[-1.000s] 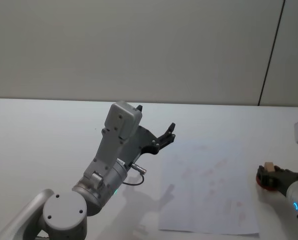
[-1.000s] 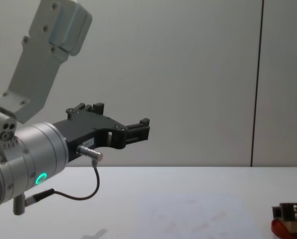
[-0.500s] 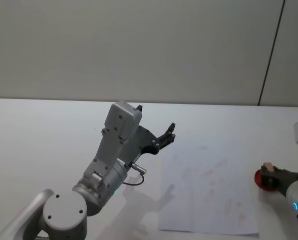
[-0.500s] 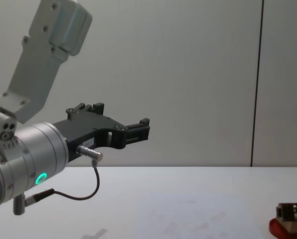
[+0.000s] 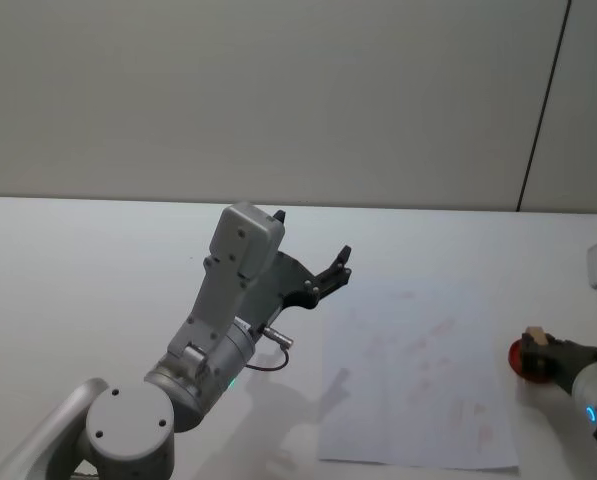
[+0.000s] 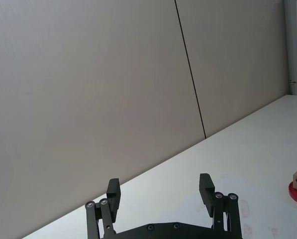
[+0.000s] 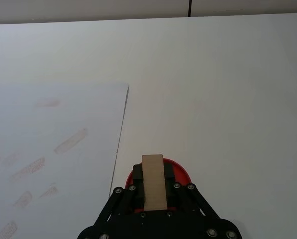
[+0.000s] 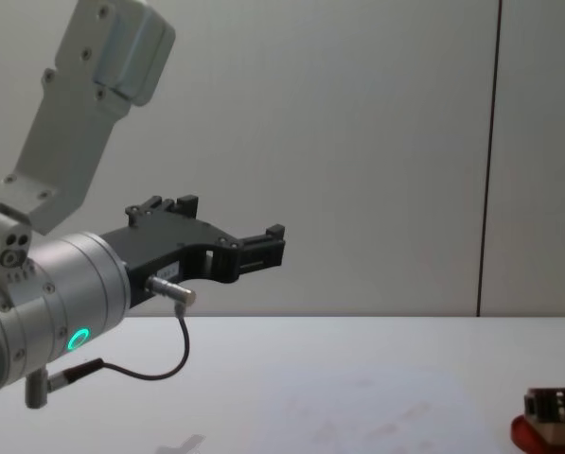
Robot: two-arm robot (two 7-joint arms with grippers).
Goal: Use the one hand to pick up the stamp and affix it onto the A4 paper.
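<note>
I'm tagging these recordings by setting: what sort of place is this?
Probably a robot lab test bench: a white table, a plain grey wall, and an A4 paper bearing faint reddish stamp marks.

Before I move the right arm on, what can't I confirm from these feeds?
- Right wrist view: whether the stamp touches the red pad; the block and the right gripper clamped on it cover its underside.
- Chest view: the right gripper's wrist, cut off at the lower right corner.
- Head view: what the marks on the A4 paper read, too faint; the table behind the parked, open left gripper.
</note>
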